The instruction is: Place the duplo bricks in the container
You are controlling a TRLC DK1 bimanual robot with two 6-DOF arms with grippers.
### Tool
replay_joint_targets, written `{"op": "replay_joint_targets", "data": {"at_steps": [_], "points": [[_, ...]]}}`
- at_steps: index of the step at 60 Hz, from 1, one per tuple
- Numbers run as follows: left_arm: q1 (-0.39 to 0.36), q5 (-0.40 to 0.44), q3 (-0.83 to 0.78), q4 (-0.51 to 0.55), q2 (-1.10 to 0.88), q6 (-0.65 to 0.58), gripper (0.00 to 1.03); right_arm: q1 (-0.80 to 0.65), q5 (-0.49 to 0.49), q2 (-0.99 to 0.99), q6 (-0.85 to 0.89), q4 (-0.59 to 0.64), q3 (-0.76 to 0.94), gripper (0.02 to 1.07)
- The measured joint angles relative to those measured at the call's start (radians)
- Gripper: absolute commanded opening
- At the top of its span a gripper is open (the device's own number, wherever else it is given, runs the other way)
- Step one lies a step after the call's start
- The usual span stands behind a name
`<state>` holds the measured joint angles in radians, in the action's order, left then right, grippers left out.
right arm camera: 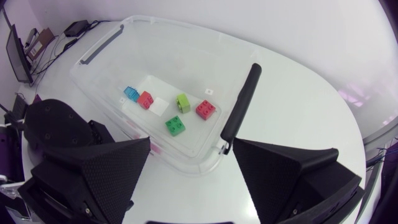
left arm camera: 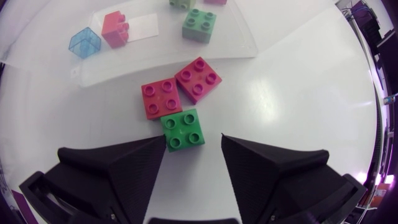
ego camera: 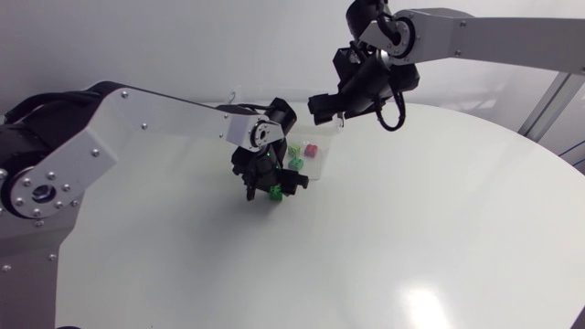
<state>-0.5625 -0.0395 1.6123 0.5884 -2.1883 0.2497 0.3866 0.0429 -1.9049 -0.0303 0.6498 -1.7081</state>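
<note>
A green duplo brick (left arm camera: 183, 129) lies on the table just ahead of my left gripper (left arm camera: 193, 146), in line with the gap between its fingertips. That gripper is open and low over the table (ego camera: 271, 185). Two red bricks (left arm camera: 161, 98) (left arm camera: 198, 78) lie side by side on the table beside the clear container (left arm camera: 186, 59). Inside the container (right arm camera: 186, 28) lie several bricks: blue (right arm camera: 130, 93), red (right arm camera: 145, 99), lime (right arm camera: 183, 102), red (right arm camera: 206, 109) and green (right arm camera: 175, 126). My right gripper (right arm camera: 193, 155) hangs open and empty above the container (ego camera: 329, 155).
The container has a black handle (right arm camera: 241, 102) on its near end wall. My left arm's black wrist (right arm camera: 56, 124) is close beside the container. The round white table (ego camera: 439, 228) stretches wide to the right and front.
</note>
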Motion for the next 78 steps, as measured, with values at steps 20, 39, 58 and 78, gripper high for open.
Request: {"op": "replay_joint_targets", "data": {"at_steps": [20,39,58,78], "points": [[0.024,0.000,0.095,0.103,-0.064,0.047,0.48,-0.037,0.024,0.113,0.017,-0.031,0.127,0.98],[0.027,0.011,0.085,0.074,-0.074,0.047,0.29,-0.045,0.039,0.222,0.035,-0.090,0.290,0.98],[0.056,0.016,-0.282,-0.038,0.208,0.042,0.29,0.033,0.040,0.385,0.034,-0.236,0.576,0.98],[0.172,0.015,-0.383,-0.146,0.590,-0.026,0.29,0.099,0.038,0.259,0.027,-0.402,0.660,0.98]]}}
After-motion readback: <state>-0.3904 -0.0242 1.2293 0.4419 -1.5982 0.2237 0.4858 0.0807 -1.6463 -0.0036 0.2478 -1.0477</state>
